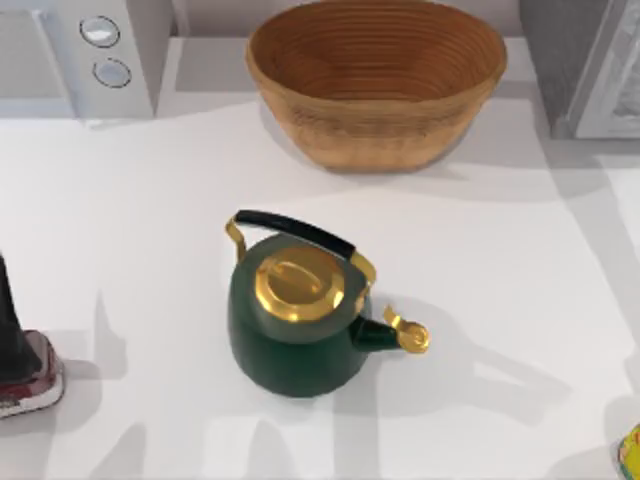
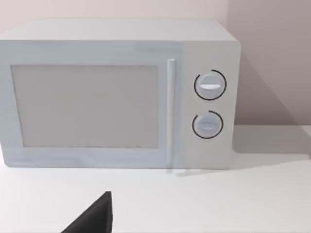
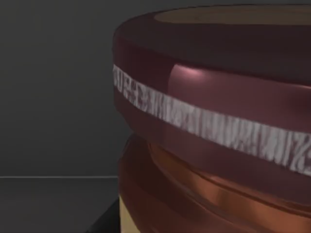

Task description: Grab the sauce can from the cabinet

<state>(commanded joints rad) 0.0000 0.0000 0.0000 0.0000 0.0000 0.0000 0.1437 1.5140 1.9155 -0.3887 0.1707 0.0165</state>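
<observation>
The sauce can (image 3: 214, 121) looms very close in the right wrist view. It has a glossy maroon lid with a pale band and a reddish-brown body. It stands on a dark shelf with dark grey walls behind it, inside the cabinet (image 1: 590, 70) at the table's back right. A dark piece of my right gripper (image 3: 104, 222) shows beside the can's base. My left arm (image 1: 8, 320) stands at the table's left edge, and a dark part of its gripper (image 2: 92, 218) points toward the microwave (image 2: 116, 92).
A green kettle (image 1: 295, 335) with a gold lid and black handle sits mid-table. A wicker basket (image 1: 375, 80) stands at the back centre and the white microwave (image 1: 85, 50) at the back left. A maroon-and-grey object (image 1: 30, 380) lies at the left edge, a yellow object (image 1: 630, 452) at the front right corner.
</observation>
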